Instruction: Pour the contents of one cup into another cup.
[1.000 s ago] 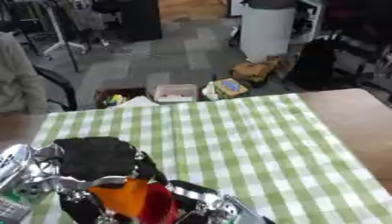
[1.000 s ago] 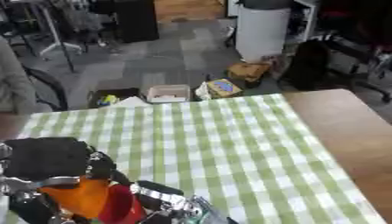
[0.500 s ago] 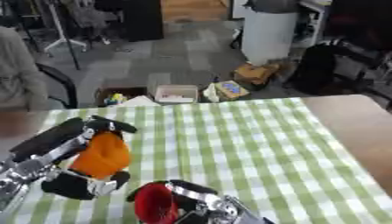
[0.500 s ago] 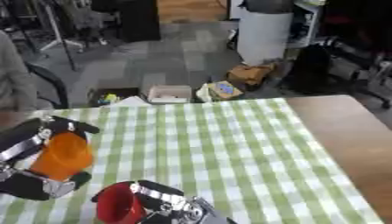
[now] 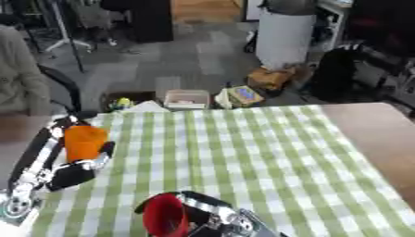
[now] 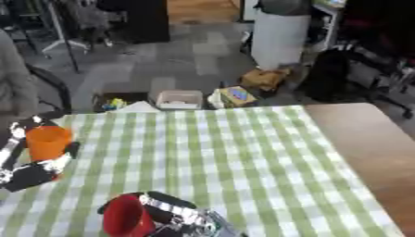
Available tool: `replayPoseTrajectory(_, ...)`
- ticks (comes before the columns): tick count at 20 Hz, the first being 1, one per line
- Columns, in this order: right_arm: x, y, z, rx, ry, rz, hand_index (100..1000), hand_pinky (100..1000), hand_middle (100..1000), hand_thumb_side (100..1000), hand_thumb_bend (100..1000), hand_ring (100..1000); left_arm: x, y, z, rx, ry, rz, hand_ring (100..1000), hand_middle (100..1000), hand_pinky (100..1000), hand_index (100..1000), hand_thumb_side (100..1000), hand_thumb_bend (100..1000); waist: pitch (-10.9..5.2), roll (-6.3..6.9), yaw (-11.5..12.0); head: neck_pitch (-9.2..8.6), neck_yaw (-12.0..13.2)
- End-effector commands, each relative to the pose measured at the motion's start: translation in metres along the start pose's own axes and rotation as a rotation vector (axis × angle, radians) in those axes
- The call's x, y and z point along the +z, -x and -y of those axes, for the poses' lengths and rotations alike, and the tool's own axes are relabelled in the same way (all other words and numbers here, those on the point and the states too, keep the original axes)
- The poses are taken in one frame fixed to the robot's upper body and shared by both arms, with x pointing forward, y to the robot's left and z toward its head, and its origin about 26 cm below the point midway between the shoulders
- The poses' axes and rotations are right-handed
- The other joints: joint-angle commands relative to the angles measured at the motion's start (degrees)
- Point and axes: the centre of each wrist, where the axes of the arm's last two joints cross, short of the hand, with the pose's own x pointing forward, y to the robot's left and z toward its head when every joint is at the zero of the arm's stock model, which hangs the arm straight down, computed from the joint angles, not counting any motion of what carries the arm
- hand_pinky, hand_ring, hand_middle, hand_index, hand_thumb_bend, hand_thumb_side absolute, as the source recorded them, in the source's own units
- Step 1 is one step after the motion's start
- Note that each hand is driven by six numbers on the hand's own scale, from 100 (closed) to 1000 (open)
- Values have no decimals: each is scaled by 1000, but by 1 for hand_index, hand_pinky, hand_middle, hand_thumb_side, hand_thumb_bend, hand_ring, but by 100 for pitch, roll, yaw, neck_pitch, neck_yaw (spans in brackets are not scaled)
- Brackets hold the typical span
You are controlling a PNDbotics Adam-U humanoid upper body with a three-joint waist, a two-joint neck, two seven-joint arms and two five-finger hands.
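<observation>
Orange cup point(image 5: 84, 142): upright, at the left side of the green checked tablecloth point(image 5: 243, 152), held by the left hand point(image 5: 63, 162), whose fingers curl round it.
Red cup point(image 5: 165, 215): near the tablecloth's front edge, right of the orange cup and well apart from it.
Right hand point(image 5: 212, 216): fingers curled round the red cup.

Left hand point(image 5: 69, 169) at the left edge, forearm roughly level, fingers curled round an orange cup point(image 5: 84, 142). Right hand point(image 5: 212, 215) low centre, fingers wrapped round a red cup point(image 5: 165, 218).
</observation>
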Motion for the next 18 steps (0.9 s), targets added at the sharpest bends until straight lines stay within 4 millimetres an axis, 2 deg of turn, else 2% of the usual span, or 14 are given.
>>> replayPoseTrajectory(1, -8, -11, 5, 15, 0, 39, 837, 434, 276, 100, 100, 596, -6, 5, -1, -33, -70, 14, 504, 580, 392, 880, 472, 621, -74, 6, -10, -76, 25)
replayPoseTrajectory(5, -8, -11, 5, 13, 3, 38, 837, 434, 276, 100, 100, 597, 1, 12, 8, -66, -76, 33, 622, 644, 497, 893, 522, 927, -67, 6, -25, -67, 24)
replayPoseTrajectory(7, -7, -11, 5, 12, 5, 37, 837, 434, 276, 100, 100, 597, 5, 14, 11, -74, -67, 44, 663, 665, 543, 893, 551, 1000, -67, 8, -23, -61, 18)
replayPoseTrajectory(10, -6, -10, 7, 16, 12, 36, 837, 435, 275, 100, 100, 597, 8, 11, 7, -52, -83, 65, 685, 673, 567, 891, 607, 1000, -68, 13, 2, -55, 7)
replayPoseTrajectory(12, -4, -11, 12, 31, 31, 30, 834, 433, 273, 100, 100, 596, 6, 0, -3, -15, -114, 96, 692, 677, 576, 886, 657, 1000, -73, 24, 38, -46, -2)
replayPoseTrajectory(15, 3, -8, 25, 73, 82, 6, 837, 432, 271, 100, 100, 597, 3, -25, -24, 46, -146, 154, 700, 684, 586, 886, 684, 1000, -86, 49, 99, -36, -32)
replayPoseTrajectory(18, 16, 1, 45, 154, 174, -53, 842, 436, 272, 111, 100, 606, 4, -59, -48, 115, -159, 239, 694, 681, 580, 886, 690, 1000, -100, 93, 182, -26, -76)
